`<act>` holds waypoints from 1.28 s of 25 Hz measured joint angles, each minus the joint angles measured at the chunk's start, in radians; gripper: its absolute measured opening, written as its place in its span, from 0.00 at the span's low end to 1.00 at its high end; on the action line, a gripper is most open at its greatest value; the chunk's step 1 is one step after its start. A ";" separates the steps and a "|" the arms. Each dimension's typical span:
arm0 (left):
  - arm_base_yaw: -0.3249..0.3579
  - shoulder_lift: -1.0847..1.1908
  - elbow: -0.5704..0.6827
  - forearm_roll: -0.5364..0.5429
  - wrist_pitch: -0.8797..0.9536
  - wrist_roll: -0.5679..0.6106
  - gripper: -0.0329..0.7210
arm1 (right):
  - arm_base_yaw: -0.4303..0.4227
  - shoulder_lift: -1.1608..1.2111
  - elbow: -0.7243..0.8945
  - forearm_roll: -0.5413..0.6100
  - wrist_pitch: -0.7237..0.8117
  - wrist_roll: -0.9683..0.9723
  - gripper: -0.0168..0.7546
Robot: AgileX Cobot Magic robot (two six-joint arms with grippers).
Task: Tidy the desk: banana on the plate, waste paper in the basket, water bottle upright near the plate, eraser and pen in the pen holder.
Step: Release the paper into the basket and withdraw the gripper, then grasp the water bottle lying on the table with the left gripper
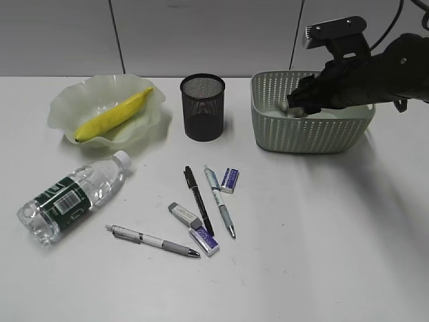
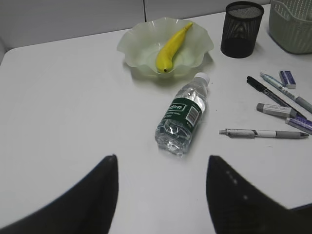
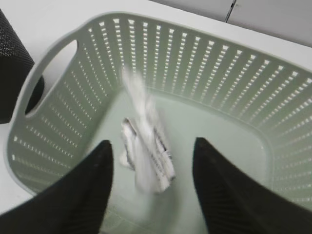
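Note:
The waste paper (image 3: 144, 126), a blurred white wad, is in mid-air inside the green basket (image 3: 234, 87), free of my open right gripper (image 3: 152, 141), which hangs over the basket (image 1: 308, 134). The banana (image 1: 114, 114) lies in the wavy green plate (image 1: 151, 124). On its side on the desk lies the water bottle (image 2: 184, 119), just ahead of my open, empty left gripper (image 2: 162, 157). Three pens (image 1: 198, 200) and three erasers (image 1: 230, 180) are scattered in front of the black mesh pen holder (image 1: 202, 107).
The pen holder stands between plate and basket along the back of the desk (image 1: 322, 235). A grey wall rises close behind them. The right arm (image 1: 389, 67) reaches in from the far right.

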 joint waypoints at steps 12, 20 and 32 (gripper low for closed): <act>0.000 0.000 0.000 0.000 0.000 0.000 0.62 | 0.001 -0.364 -0.002 -0.110 0.503 0.051 0.65; 0.000 0.000 0.000 0.000 0.000 0.000 0.62 | 0.001 -0.632 0.076 -0.381 0.953 0.380 0.63; 0.000 0.000 0.000 0.000 -0.001 0.000 0.62 | 0.001 -1.317 0.466 -0.401 1.136 0.404 0.62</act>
